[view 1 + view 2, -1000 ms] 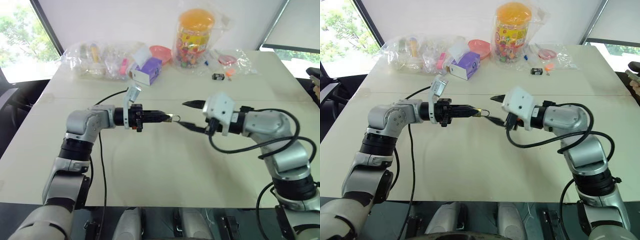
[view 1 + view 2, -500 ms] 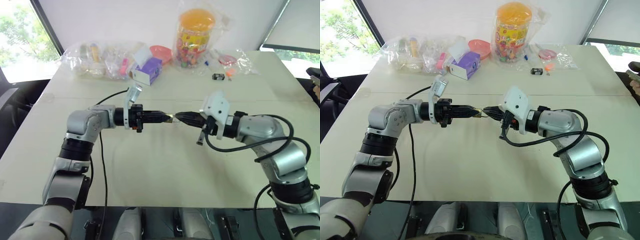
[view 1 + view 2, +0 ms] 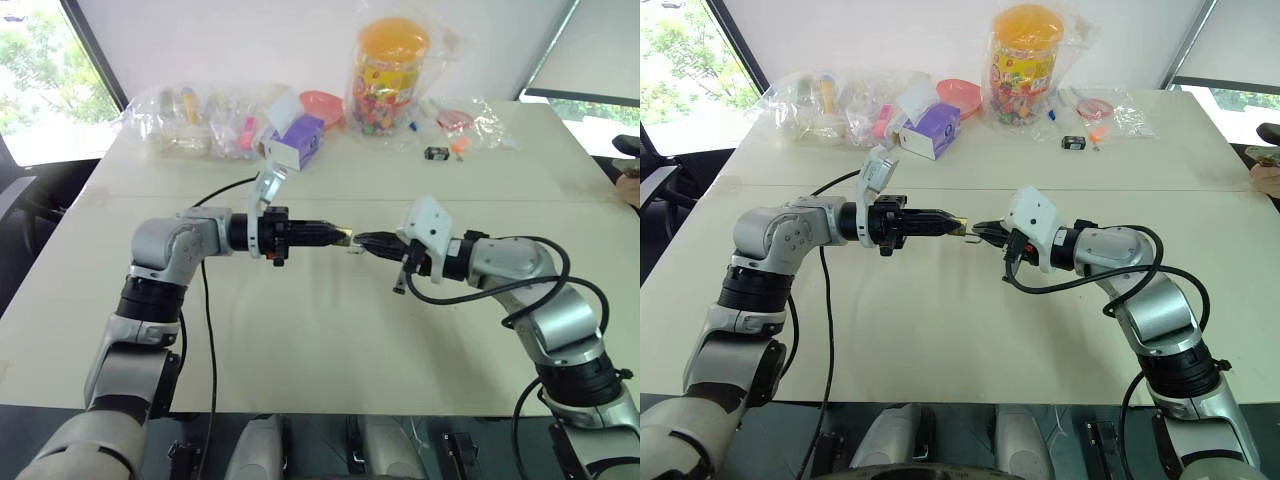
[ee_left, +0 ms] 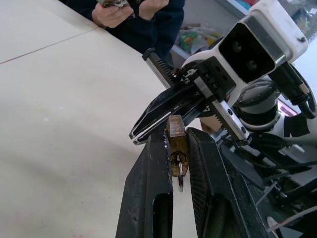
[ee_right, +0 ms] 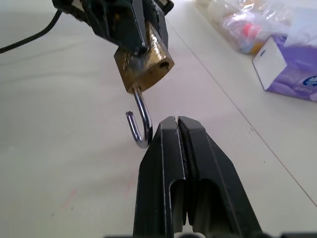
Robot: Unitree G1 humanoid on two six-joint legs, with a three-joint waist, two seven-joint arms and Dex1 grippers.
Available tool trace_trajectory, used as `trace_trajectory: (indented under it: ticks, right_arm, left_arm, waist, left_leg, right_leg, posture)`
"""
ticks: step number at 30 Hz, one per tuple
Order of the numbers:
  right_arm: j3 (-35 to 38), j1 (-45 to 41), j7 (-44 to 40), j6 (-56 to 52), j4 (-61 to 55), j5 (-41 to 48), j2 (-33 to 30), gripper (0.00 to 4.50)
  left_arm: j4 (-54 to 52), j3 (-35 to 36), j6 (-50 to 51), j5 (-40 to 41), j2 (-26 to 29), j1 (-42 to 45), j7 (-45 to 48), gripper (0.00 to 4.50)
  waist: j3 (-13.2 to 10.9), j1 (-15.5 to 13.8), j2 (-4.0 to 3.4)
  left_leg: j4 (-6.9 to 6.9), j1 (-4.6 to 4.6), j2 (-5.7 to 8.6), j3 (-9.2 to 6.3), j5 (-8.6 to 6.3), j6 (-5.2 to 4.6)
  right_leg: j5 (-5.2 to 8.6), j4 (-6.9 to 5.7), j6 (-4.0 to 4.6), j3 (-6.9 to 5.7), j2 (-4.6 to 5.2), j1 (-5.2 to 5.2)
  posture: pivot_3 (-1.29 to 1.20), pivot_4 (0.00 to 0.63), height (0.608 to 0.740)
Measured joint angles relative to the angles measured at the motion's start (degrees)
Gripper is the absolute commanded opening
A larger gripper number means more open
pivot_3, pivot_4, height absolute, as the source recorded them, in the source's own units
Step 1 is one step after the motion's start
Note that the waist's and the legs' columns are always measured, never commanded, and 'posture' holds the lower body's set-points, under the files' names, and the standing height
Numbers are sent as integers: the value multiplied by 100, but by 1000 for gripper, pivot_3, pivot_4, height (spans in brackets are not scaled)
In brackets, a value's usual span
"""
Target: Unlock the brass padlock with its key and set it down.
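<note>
Pinching the brass padlock (image 5: 144, 60) between its fingers, left gripper (image 3: 338, 237) held level above the table (image 3: 300, 340), shackle (image 5: 139, 123) swung open and hanging free, right gripper (image 5: 176, 123) fully closed, empty, tips beside the shackle's hook.

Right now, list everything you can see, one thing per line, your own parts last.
padlock: one, brass with a silver hooked shackle swung open, held above the table between the two arms
table: one, cream, under both arms
clear plastic bags: several, with mixed coloured items, along the table's far edge
candy jar: one, clear with an orange lid, far edge
box: one, purple and white, far edge
bowl: one, pink, behind the box
small black object: one, far right
left hand: black fingers, shut on the padlock
right hand: black fingers, shut, tips beside the shackle
</note>
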State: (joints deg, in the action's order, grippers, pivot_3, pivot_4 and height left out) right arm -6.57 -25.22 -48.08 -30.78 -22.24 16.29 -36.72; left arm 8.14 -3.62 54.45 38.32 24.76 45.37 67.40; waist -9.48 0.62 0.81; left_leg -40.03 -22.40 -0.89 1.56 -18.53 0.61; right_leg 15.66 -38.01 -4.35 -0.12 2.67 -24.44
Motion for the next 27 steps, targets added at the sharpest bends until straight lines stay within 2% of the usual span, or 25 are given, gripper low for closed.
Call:
trace_trajectory:
  ticks: [5,10,15,20,24,26,27]
  right_arm:
    - [-2,156,-33,16,-41,-39,-110,27]
    - [155,999,-10,5,-251,-166,-602,27]
    - [731,1744,276,-386,-976,-82,-784,27]
    - [1070,1825,730,-971,-1846,184,-679,27]
    - [1094,1906,975,-1283,-2208,298,-645,27]
    - [1097,1935,1094,-1399,-2291,315,-614,0]
    - [1097,1938,1145,-1445,-2316,319,-600,0]
  left_arm:
    - [5,-1,-49,-28,-14,-4,-56,0]
    - [21,-18,-260,-170,-45,-288,-178,0]
    - [699,-53,-607,-557,-683,-568,-873,0]
    - [1374,12,-637,-654,-1465,-534,-1490,0]
    - [1906,154,-635,-667,-1765,-424,-1850,0]
    - [2164,235,-700,-725,-1865,-400,-1973,990]
    - [2276,231,-774,-784,-1903,-401,-2020,1303]
  waist:
    - [0,-14,0]
    - [0,-17,0]
    - [0,-32,1]
    - [0,-31,2]
    - [0,-13,3]
    - [0,-11,2]
    - [0,-14,2]
  left_leg:
    - [0,0,0,0,0,0]
    - [0,-2,2,0,-2,-4]
    - [-1,-1,1,-1,-2,-4]
    - [-1,-1,1,-2,-2,-4]
    - [-1,0,1,-2,-2,-4]
    - [-1,1,1,-2,-2,-4]
    - [-1,1,2,-2,-2,-4]
  right_leg:
    - [0,1,0,0,0,0]
    - [0,6,0,1,2,1]
    - [0,5,0,1,0,4]
    - [0,4,0,0,0,4]
    - [0,4,0,0,-2,4]
    - [0,4,0,0,-2,4]
    - [0,4,0,0,-1,4]
  posture:
    - [0,150,740]
    - [0,150,740]
    - [0,150,740]
    - [0,150,740]
    - [0,150,740]
    - [0,150,740]
    - [0,150,740]
